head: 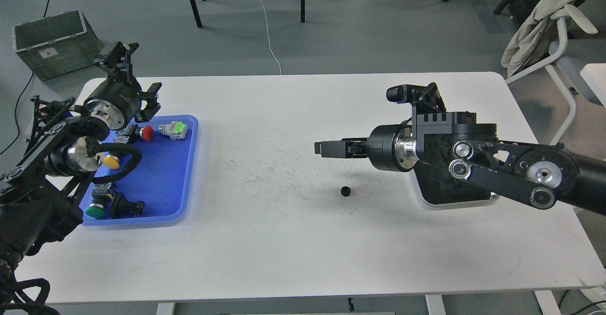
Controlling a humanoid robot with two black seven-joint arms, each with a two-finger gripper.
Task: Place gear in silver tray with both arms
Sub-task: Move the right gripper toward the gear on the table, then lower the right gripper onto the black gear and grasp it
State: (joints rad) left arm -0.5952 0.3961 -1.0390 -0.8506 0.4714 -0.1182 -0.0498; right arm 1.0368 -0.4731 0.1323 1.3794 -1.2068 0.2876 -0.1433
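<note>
Black arms frame the table; the right gripper (323, 148), fingers apart and empty, hovers above the gear (345, 191) lying mid-table, left of the silver tray (457, 204). Left gripper (124, 54): cannot tell. Pickup not yet done; next, descend and close.

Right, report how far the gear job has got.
Nothing looks done: the small black gear lies on the white table, outside the silver tray. The right claw is above and left of it, carrying nothing. Grasping and placing remain.
</note>
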